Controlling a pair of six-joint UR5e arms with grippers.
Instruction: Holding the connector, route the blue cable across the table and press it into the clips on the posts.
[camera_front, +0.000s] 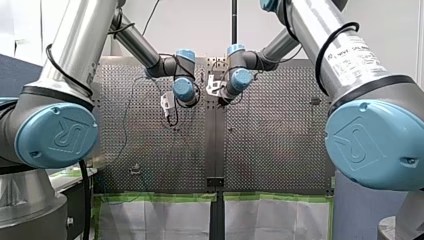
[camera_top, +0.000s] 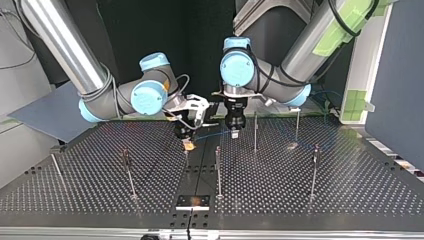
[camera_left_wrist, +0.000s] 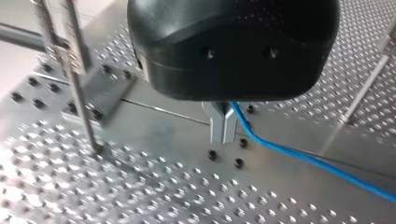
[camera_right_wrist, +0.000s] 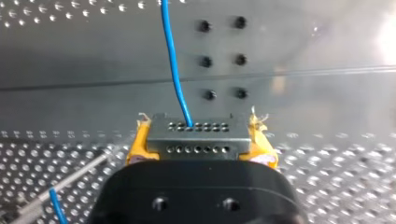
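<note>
My right gripper (camera_right_wrist: 201, 140) is shut on the grey connector (camera_right_wrist: 196, 136), which sits squarely between its yellow pads (camera_right_wrist: 137, 142). The blue cable (camera_right_wrist: 173, 70) leaves the connector's face and runs ahead over the metal plate. My left gripper (camera_left_wrist: 223, 127) is shut on the blue cable (camera_left_wrist: 299, 154), its metal fingers pinching it just above the table; the cable trails off to one side. In the top view my right gripper (camera_top: 187, 142) and my left gripper (camera_top: 234, 131) hang close together near the table's middle, with the cable (camera_top: 212, 134) stretched between them.
Thin upright posts stand around the perforated table (camera_top: 350, 200): one (camera_top: 218, 170) just in front of the grippers, one (camera_top: 255, 131) beside my left gripper, others (camera_top: 129, 172) (camera_top: 313, 170) further out. In the left wrist view a post (camera_left_wrist: 77, 70) stands close to my left gripper.
</note>
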